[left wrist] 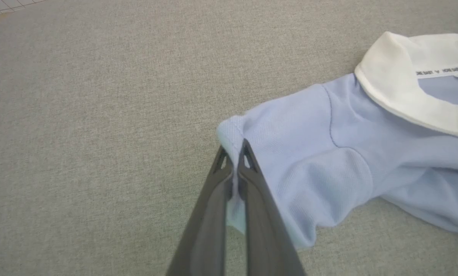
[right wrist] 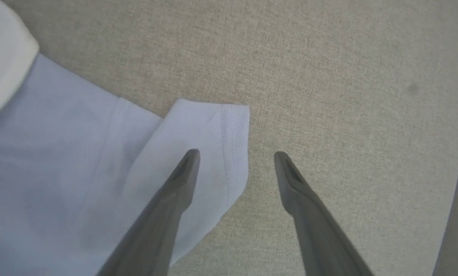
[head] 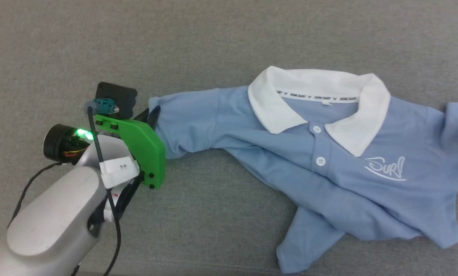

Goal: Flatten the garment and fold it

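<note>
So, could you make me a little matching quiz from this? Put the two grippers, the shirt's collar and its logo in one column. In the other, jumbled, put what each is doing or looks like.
Column one:
1. left gripper
2. right gripper
3. collar
4. logo

Column two:
A. white cursive lettering on the chest of the garment
B. open at the garment's edge, gripping nothing
C. plain white, lying open around the neckline
D. shut on a pinch of the garment

Right pairs: 1-D, 2-B, 3-C, 4-A.
</note>
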Controlling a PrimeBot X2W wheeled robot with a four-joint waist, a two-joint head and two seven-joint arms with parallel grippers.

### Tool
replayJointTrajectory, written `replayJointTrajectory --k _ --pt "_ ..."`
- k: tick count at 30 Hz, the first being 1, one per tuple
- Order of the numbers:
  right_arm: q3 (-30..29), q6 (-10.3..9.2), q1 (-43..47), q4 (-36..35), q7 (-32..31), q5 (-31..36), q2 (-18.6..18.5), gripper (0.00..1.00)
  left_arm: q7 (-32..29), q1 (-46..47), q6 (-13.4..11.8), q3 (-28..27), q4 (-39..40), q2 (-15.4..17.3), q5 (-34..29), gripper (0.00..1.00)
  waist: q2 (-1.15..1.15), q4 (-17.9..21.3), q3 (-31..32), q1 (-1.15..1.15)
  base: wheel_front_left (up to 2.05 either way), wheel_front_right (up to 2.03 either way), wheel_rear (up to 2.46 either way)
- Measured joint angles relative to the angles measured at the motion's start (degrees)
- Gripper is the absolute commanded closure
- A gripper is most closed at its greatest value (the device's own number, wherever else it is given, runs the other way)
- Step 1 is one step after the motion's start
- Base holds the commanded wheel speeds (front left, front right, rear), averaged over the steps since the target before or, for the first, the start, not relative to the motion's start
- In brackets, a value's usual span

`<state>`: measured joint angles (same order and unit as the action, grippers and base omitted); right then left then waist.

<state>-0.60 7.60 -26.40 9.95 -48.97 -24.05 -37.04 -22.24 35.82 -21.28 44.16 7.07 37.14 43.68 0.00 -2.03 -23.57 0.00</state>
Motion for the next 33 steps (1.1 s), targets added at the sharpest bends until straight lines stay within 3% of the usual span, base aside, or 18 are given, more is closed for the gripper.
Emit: replayJointTrajectory --k 8,16,17,18,19,25,33 --pt "6.75 -0.02 -5.73 7.72 0.96 -0.30 -3.30 0.00 -0.97 0.35 -1.00 0.49 3.34 0.12 -1.77 1.00 0.00 -2.00 -2.50 0.00 0.00 0.00 0.00" --pt "14.93 -0.03 -8.74 9.98 1.42 -1.94 -7.51 0.00 -0.97 0.62 -1.57 0.83 4.49 0.14 -2.21 1.00 0.00 -3.18 -4.01 0.00 0.00 0.00 0.00" --pt "15.92 -0.03 -8.92 10.09 1.53 -2.42 -8.02 0.04 -0.97 0.62 -1.57 0.85 4.50 0.12 -2.25 1.00 0.00 -3.28 -4.13 0.00 0.00 0.00 0.00" --pt "16.79 -0.03 -9.13 10.23 1.82 -2.90 -8.44 0.73 -0.97 0.62 -1.72 0.89 4.49 0.12 -2.25 1.00 -0.01 -3.39 -4.21 0.00 0.00 0.00 0.00" --pt "17.45 -0.03 -9.23 10.29 2.18 -3.35 -8.68 1.00 -0.97 0.62 -1.75 0.92 4.47 0.11 -2.24 1.00 0.00 -3.48 -4.24 0.00 0.00 0.00 0.00" --pt "18.14 -0.02 -9.78 12.95 6.62 -4.86 -7.84 1.00 -0.93 0.55 -1.98 1.01 3.48 0.03 -2.21 1.00 0.00 -3.38 -3.14 0.00 0.00 0.00 0.00" --pt "14.26 -0.02 -9.58 15.22 15.46 -7.90 -5.15 1.00 0.71 -0.34 -2.27 -0.10 1.04 -0.15 -1.24 1.00 0.00 -2.38 1.04 0.00 0.00 0.00 0.00"
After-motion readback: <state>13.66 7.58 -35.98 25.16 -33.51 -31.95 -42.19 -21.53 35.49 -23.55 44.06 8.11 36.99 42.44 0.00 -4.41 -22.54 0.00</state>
